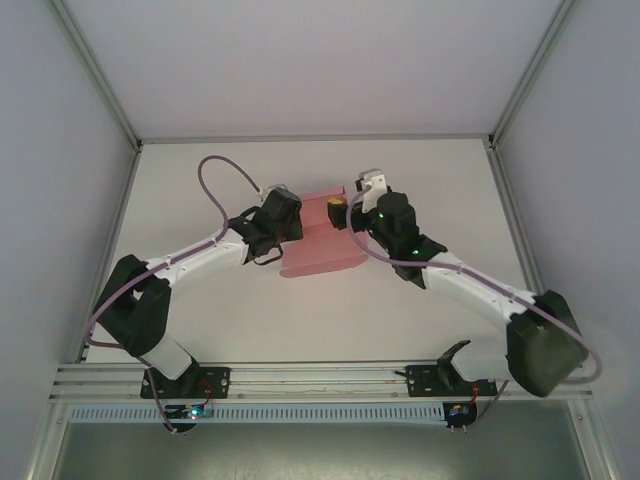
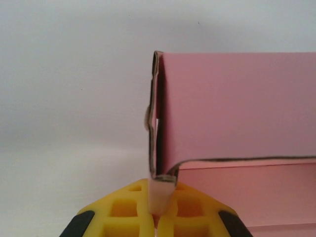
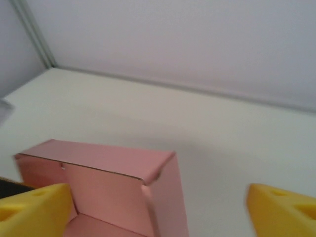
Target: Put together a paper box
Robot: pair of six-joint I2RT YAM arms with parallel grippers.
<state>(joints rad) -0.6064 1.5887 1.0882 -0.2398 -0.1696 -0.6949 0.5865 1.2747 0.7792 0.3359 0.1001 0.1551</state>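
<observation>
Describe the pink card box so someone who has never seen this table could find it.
Look at the white table, midway between the two arm tips. The paper box lies there, the left gripper pinching one edge, the right gripper open beside it. It is the only pink thing: thin card, partly folded, one wall upright.

The white table [image 1: 430, 310] is carrying a single thing on its top: the pink paper box [image 1: 320, 250], which is lying near the middle of the surface, a little toward the far side. The box's near panel is lying spread out low over the tabletop, while its far part is standing up as folded walls, one top corner showing slightly crumpled from the right wrist. The tabletop is ending at a metal frame rail [image 1: 310, 138] along its far edge.
</observation>
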